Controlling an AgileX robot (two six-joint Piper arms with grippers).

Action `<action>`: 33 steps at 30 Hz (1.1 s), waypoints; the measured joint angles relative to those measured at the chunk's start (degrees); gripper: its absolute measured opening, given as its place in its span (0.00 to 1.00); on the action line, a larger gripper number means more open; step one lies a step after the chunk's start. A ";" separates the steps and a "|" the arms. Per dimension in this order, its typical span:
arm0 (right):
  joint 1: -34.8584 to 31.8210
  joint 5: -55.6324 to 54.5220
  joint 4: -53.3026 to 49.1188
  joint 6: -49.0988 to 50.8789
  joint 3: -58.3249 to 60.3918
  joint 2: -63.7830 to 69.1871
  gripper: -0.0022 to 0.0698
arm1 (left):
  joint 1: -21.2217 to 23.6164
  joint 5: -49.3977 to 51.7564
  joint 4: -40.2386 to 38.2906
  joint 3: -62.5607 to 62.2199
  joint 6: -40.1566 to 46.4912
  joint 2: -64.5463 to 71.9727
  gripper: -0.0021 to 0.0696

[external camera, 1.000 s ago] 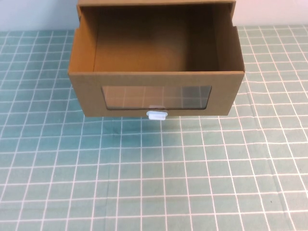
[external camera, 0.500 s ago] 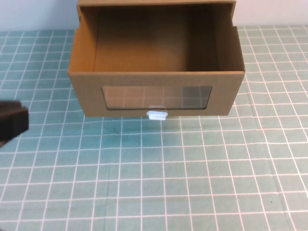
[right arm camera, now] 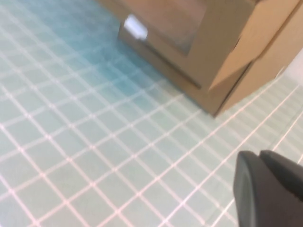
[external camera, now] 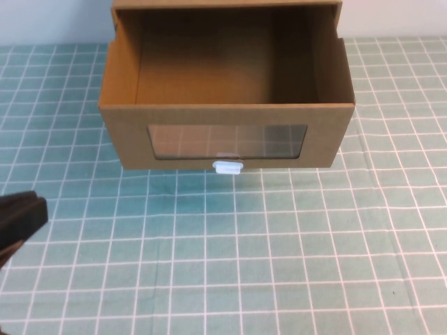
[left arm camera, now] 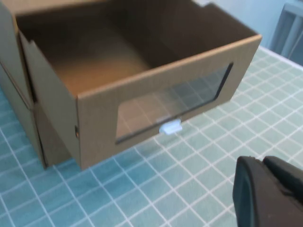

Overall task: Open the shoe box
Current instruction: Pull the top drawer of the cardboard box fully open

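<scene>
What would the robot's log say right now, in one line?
brown cardboard shoe box: open, looks empty | left hand: shut, front-left of box, holding nothing | right hand: shut, near box's front corner, holding nothing

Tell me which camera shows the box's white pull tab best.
The high view: the pull tab faces it squarely, under the window. The left wrist view shows it obliquely; the right wrist view from the side. The left gripper hovers front-left of the box; right gripper off its right corner.
</scene>
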 joint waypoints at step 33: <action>0.00 -0.19 0.63 0.00 5.78 0.00 0.01 | 7.96 -30.16 28.73 36.00 -18.63 -29.63 0.02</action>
